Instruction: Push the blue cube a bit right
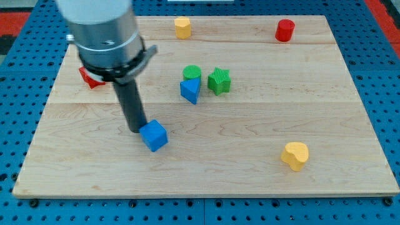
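- Blue cube (154, 135) sits left of the board's centre, low down.
- My tip (135, 129) touches its left edge; no jaws here, only a rod.
- We should push level rightward, short, through its middle, well below the blue triangular block (190, 90).

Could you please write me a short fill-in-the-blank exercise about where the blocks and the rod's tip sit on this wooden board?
1. My tip sits against the view's ____ side of the blue cube.
2. The blue triangular block touches the ____ cylinder above it.
3. The yellow heart-shaped block lies toward the view's bottom ____.

Answers: left; green; right
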